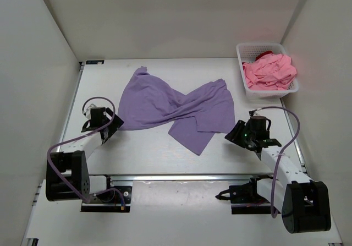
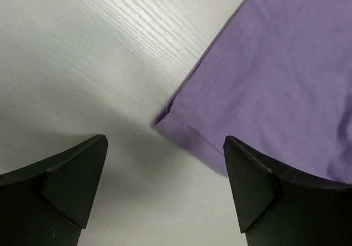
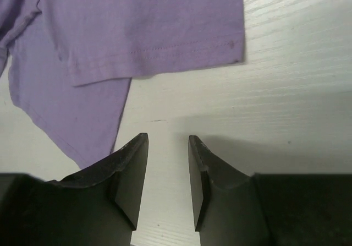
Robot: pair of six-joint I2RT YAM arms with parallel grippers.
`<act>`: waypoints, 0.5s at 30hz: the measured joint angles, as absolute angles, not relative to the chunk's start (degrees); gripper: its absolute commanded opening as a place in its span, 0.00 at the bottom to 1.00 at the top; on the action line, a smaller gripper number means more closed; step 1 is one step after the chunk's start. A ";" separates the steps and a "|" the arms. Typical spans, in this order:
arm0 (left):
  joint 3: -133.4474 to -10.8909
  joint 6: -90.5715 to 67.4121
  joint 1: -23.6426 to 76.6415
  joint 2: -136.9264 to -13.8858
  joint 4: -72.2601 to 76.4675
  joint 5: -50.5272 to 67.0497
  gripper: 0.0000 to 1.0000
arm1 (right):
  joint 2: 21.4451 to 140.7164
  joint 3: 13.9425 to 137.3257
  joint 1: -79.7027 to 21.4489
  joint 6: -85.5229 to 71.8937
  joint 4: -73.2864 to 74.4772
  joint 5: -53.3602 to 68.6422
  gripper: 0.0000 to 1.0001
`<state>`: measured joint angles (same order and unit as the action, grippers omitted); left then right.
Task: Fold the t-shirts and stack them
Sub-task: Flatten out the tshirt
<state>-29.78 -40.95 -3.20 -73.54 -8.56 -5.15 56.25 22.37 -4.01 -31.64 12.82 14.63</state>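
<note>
Fabric this thin would handle as light, limp and easily dragged: the lavender shirt (image 1: 176, 105) lay loose on the worktop (image 1: 143, 152), pinched into a twist near its middle and fanned out to either side. Its long axis ran across the worktop from left to right, the left half reaching toward the far left corner and a flap trailing toward the near edge (which end held the collar could not be told). Stitched hems and corners looked the best places to pinch, since they were doubled and lay flat. One such corner sat just ahead of the left hand (image 2: 165, 163), which was spread wide with nothing between its fingers. A hemmed edge lay just beyond the right hand (image 3: 168, 163), whose fingers stood partly apart over bare worktop, holding nothing. The pink shirt (image 1: 269, 70) was heaped in the basket (image 1: 240, 64) at the far right, with the dark red shirt (image 1: 265, 54) showing behind it.
</note>
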 measured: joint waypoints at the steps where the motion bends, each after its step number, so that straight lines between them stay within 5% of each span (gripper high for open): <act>1: -29.61 -41.60 -2.96 -73.63 -7.70 -5.08 0.99 | 56.25 21.93 -3.73 -31.88 12.29 14.57 0.37; 5: -29.28 -43.99 -2.59 -74.15 -5.45 -4.71 0.95 | 56.25 20.88 -2.13 -33.04 10.20 14.04 0.45; 7: -28.88 -45.28 -2.61 -74.41 -4.23 -4.14 0.65 | 56.25 20.47 -2.04 -33.69 8.91 14.00 0.46; 9: -28.42 -46.52 -2.55 -75.33 -3.73 -3.53 0.50 | 56.25 20.21 -1.96 -34.11 7.94 14.20 0.45; 15: -27.66 -49.12 -2.24 -76.88 -1.41 -2.33 0.42 | 56.27 20.14 -1.74 -34.57 6.28 14.48 0.45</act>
<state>-27.66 -49.12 -2.24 -76.88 -1.41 -2.33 56.27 20.14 -1.74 -34.57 6.28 14.48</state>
